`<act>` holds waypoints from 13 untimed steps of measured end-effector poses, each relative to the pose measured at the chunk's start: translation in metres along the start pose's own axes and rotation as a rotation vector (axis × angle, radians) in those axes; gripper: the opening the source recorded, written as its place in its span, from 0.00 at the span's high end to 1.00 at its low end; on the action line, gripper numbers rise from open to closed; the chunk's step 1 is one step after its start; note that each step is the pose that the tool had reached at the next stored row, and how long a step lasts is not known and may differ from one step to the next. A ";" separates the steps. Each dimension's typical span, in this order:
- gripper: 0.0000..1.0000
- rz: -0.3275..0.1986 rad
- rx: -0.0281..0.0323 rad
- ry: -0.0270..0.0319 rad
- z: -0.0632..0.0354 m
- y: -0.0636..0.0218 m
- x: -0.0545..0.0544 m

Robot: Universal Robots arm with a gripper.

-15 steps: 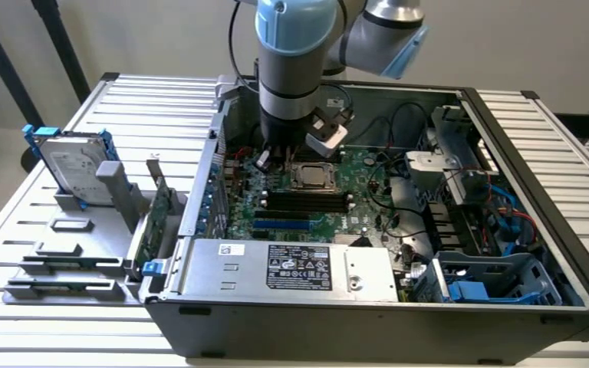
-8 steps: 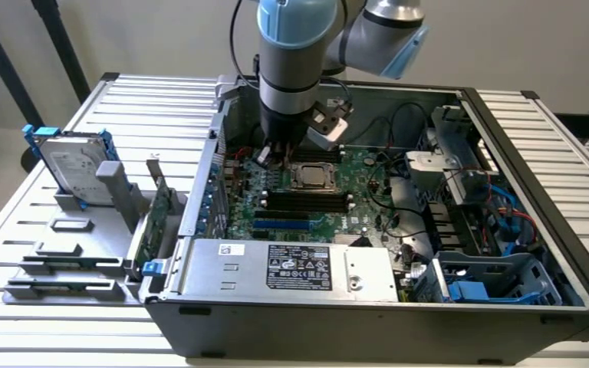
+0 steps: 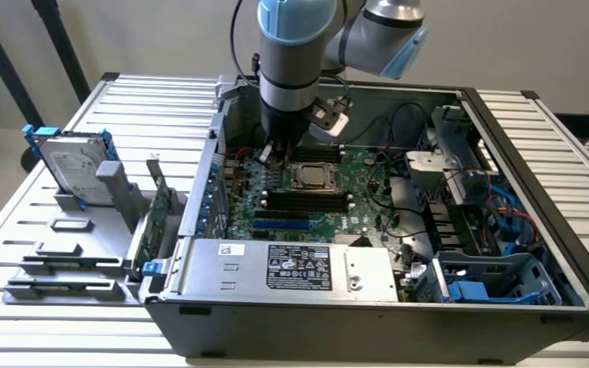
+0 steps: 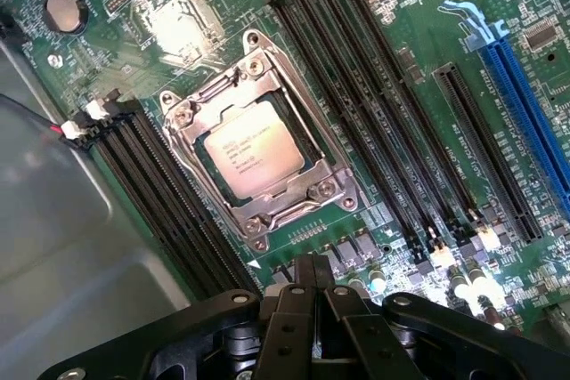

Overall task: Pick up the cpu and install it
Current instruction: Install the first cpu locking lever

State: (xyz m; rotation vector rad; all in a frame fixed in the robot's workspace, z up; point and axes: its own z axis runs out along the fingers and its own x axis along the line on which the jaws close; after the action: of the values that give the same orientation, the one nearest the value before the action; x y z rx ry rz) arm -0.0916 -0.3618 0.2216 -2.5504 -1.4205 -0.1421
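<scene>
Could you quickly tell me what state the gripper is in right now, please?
Gripper: jaws shut, holding nothing, above the motherboard; the cpu sits in its socket.

Silver arm point(image 3: 292, 69), pale-blue joint caps

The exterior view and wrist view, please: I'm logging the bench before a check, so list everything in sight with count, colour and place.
computer case: one, dark grey, open on the slatted table.
motherboard: one, green, inside the case.
cpu: one, silver, seated in the socket under its metal frame.
memory slots: several, black, either side of the socket.
power supply: one, silver with black label, front of case.
hard drive: one, silver with blue brackets, upright at the exterior view's left.
arm: one, grey and blue, above the socket.
fingers: black, shut, empty.
</scene>
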 end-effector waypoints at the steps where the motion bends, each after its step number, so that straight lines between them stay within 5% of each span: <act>1: 0.89 -0.008 -0.0037 0.0005 0.0002 -0.0004 0.001; 7: 0.89 -0.056 -0.0298 -0.0011 0.0010 -0.0021 0.003; 13: 0.89 -0.100 -0.0441 -0.0359 0.0014 -0.0029 0.005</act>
State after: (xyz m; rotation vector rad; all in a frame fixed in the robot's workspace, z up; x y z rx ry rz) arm -0.0916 -0.3561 0.2216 -2.5294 -1.5760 -0.1460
